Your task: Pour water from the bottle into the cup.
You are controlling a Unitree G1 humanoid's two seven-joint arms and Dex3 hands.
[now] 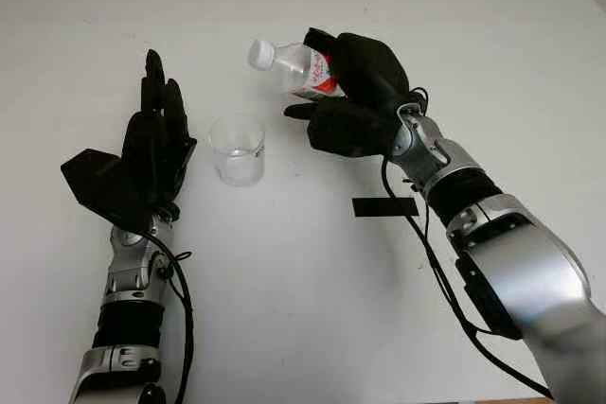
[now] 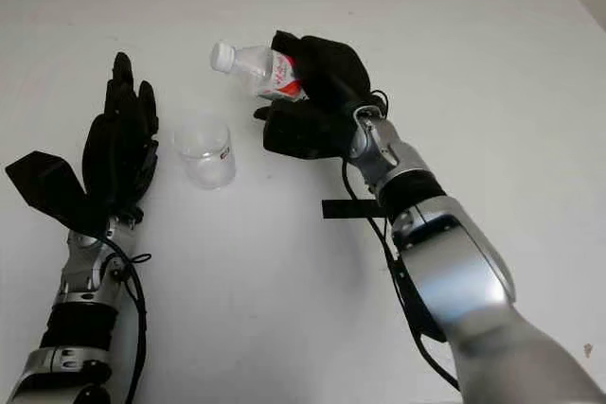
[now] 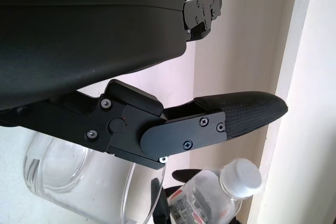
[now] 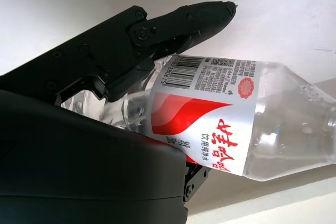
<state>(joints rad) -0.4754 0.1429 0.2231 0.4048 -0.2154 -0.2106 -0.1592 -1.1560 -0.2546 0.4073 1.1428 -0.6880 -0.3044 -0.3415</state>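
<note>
From the head camera, the right hand (image 1: 355, 92) is up over the white counter (image 1: 284, 309), its black fingers wrapped around a clear plastic water bottle with a red-and-white label (image 1: 301, 70). The bottle is tilted, its white cap (image 1: 259, 52) pointing toward the robot's left side and sitting above and just beyond the small clear plastic cup (image 1: 237, 149). The cap is on the neck. The cup stands upright on the counter between the two hands, nearer the left hand (image 1: 151, 153), which is open beside the cup, fingers pointing away from the robot, holding nothing. A short strip of black tape (image 1: 384, 206) lies on the counter beside the right wrist.

On to the left wrist camera: the left hand's black shell and one finger (image 3: 247, 114) reach across, gripping nothing. The cup's clear rim (image 3: 58, 174) shows close beneath, and the capped bottle (image 3: 220, 195) leans in just past it.

Right wrist camera now: the bottle's label (image 4: 205, 124) is pressed against the palm shell, a black finger (image 4: 173, 24) curled over the bottle's far side, the grip firm.
</note>
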